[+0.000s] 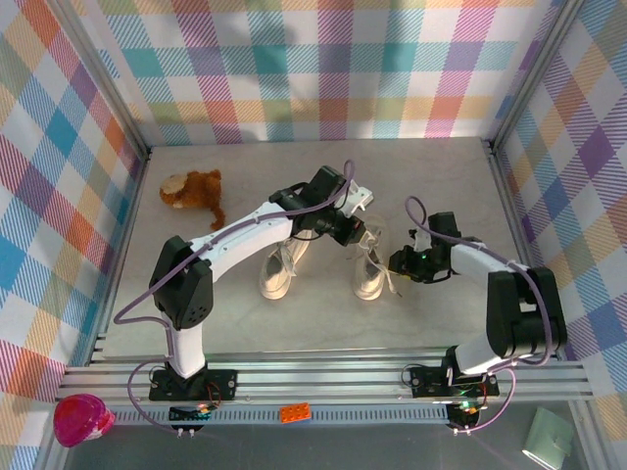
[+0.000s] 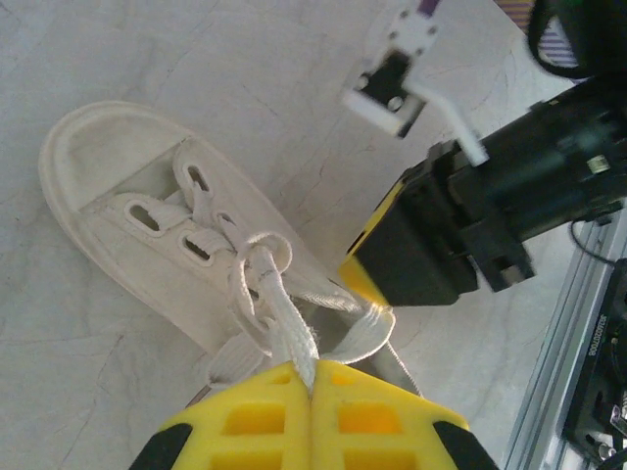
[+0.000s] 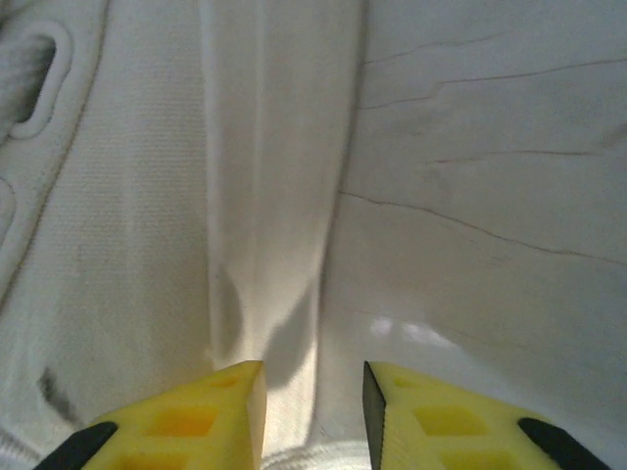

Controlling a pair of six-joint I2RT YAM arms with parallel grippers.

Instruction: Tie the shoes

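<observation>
Left gripper (image 2: 313,377) pinches a lace (image 2: 286,328); right gripper (image 3: 313,392), slightly parted, sits against the shoe (image 2: 147,225) side. Table (image 1: 441,186) open beyond; toy (image 1: 193,189) far left.

I'm driving this from a robotics lab cell, not anyone's home: the left arm (image 1: 245,233) and right arm (image 1: 490,264) are bolted to an aluminium rail (image 1: 333,375) at the near edge of a pale marble-look table (image 1: 323,328), with purple cables (image 1: 147,292) looping off them. Plaid fabric walls (image 1: 323,69) on a metal frame (image 1: 125,240) box the table in on three sides. The shoes (image 1: 370,279) and a brown plush toy (image 1: 193,189) lie on it like loose props.
</observation>
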